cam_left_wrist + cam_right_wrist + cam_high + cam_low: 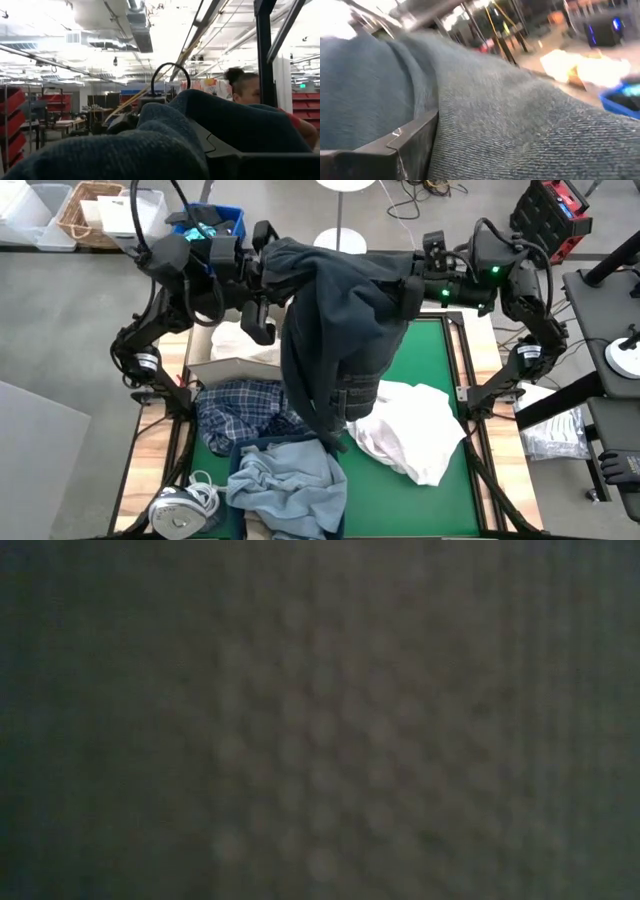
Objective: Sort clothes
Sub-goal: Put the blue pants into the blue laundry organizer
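Green table (pixel 430 370) underneath, strewn with clothes. Dark navy garment (pixel 335 330) held up over its middle, stretched between both arms and hanging down. White shirt (pixel 410 430) lying right of the hanging cloth; plaid shirt (pixel 240 408) left of it; light blue denim (pixel 285 485) at the near edge. Left gripper (pixel 262 265) and right gripper (pixel 410 288) buried in navy cloth at its top corners; cannot tell how either grips.

navy piece (pixel 335 330): hangs draped, lifted above the table | plaid shirt (pixel 240 408): crumpled, left | denim (pixel 285 480): bunched, front | white shirt (pixel 410 430): heaped, right | second white shirt (pixel 240 340): back left
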Robot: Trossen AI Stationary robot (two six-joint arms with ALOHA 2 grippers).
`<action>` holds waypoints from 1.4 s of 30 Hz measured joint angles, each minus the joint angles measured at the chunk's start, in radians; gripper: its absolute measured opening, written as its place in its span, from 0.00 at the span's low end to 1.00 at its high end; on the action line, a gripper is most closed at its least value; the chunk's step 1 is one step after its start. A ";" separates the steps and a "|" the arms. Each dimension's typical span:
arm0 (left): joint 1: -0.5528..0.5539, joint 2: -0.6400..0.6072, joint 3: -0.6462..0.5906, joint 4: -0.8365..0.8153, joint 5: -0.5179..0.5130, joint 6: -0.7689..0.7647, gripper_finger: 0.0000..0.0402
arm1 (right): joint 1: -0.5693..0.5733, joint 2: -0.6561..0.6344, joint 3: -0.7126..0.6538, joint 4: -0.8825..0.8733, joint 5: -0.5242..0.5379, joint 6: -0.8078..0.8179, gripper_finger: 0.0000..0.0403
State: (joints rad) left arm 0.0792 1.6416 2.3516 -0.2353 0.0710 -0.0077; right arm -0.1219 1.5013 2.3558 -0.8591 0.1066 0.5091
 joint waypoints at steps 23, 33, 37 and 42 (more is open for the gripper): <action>0.004 -0.077 0.009 -0.070 -0.093 0.027 0.00 | -0.004 -0.069 0.001 0.211 -0.013 -0.244 0.94; 0.005 -0.044 0.002 -0.136 -0.141 0.023 0.00 | 0.053 -0.025 0.000 0.183 -0.049 -0.590 0.94; 0.004 -0.022 0.003 -0.135 -0.161 0.007 0.00 | 0.052 0.009 0.000 0.183 -0.047 -0.624 0.94; 0.004 0.011 -0.002 -0.201 -0.269 0.004 0.00 | 0.052 0.021 -0.003 0.176 -0.060 -0.648 0.94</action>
State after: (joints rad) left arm 0.0834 1.6525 2.3501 -0.4360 -0.1979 -0.0036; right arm -0.0698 1.5226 2.3531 -0.6828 0.0470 -0.1387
